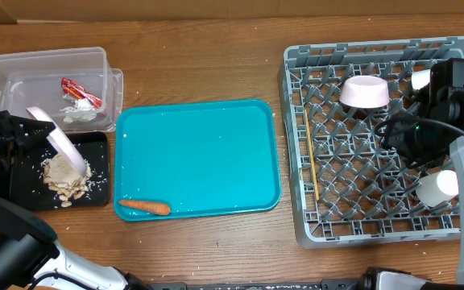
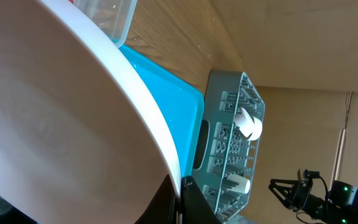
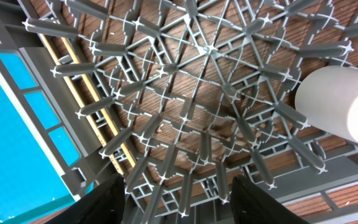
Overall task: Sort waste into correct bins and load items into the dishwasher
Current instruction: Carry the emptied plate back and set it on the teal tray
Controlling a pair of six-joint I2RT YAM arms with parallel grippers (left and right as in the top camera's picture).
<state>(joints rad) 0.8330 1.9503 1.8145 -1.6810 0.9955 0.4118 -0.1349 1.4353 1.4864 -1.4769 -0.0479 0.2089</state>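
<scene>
My left hand (image 1: 43, 129) was pinching the plate (image 1: 63, 149) by its rim, tilted on edge above the black tray (image 1: 22, 192) at the left edge of the worktop (image 1: 208, 72). The dish rack (image 1: 295, 161) lay far to my right, where my right hand (image 3: 178, 200) hung spread and empty, much nearer to it.

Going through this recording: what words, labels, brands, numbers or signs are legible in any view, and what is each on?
No text can be read in any view.
Too small and blurred to read: light marks on the red snack wrapper in the clear tub.
No print visible: the teal tray, the dish rack, the white plate.
</scene>
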